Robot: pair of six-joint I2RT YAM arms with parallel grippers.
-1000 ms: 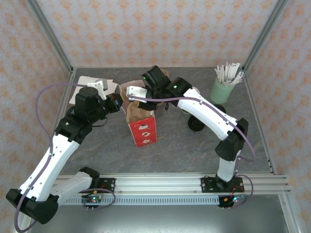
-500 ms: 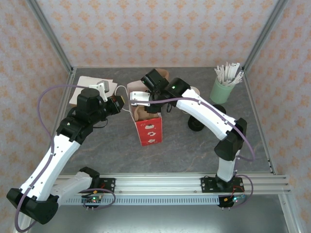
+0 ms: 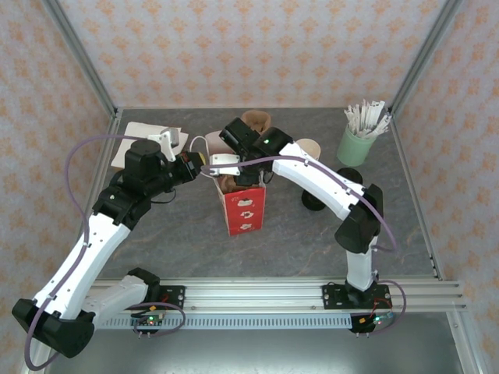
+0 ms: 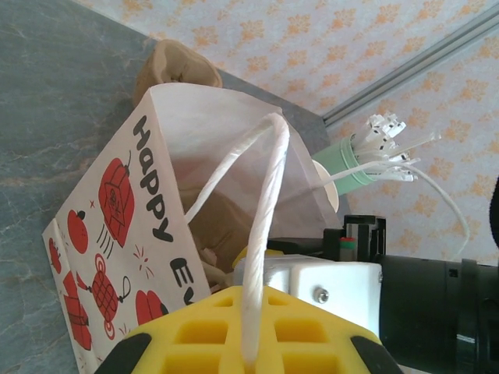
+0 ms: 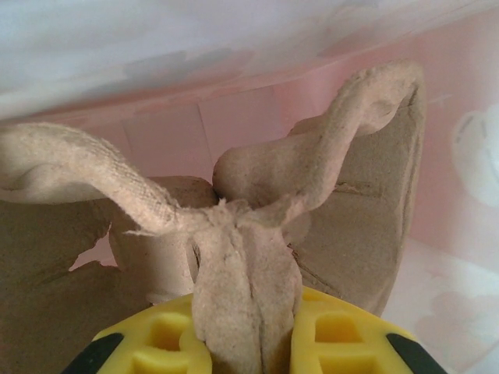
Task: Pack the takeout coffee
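**Paper bag**: white, with red print and black lettering. It stands upright on the grey tabletop with its mouth open. Every place below is given from this bag.

**Left tool**: at the bag's upper left edge. Your tool is closed on the white cord handle. The cord runs down between the yellow fingers and arches over the bag's mouth.

**Right tool**: down in the bag's mouth. It is clamped on a folded ridge of the brown pulp carrier, which sits inside the bag against its pinkish wall.

**Takeout coffee**: two dark cups with black lids, both outside the bag on the tabletop to its right.
- The near cup is close to the bag and partly hidden under your right arm.
- The far cup stands farther right and a little farther back.

**Pale round rim**: behind and to the right of the bag. You cannot tell from the top view what it is.

**Tan moulded shape**: just behind the bag. From the left wrist it shows above the bag's far edge.

**Mint cup**: holds white sticks. It is well to the bag's right and farther back, just beyond the far cup.

**White paper sheets**: behind and to the left of the bag, past your left arm.
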